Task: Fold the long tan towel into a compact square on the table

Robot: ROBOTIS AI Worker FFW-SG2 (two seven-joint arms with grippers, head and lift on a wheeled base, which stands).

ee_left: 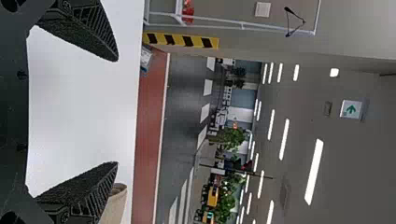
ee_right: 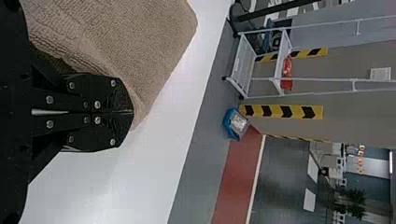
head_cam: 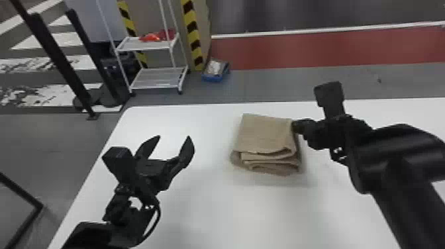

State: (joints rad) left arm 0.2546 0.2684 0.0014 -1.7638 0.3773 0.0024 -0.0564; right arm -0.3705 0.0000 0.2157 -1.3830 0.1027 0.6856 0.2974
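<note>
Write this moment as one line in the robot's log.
towel: folded in layers on table | left gripper: jaws open, left of towel | right gripper: jaws closed, at towel's right edge

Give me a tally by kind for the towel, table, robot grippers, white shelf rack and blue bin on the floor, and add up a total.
Towel: 1, tan
Table: 1, white
Grippers: 2, left gripper and right gripper
Shelf rack: 1, white
Bin: 1, blue
Total: 6

White rack (head_cam: 158, 78), red floor band (head_cam: 324, 48), ceiling lights (ee_left: 314, 171) glowing.
</note>
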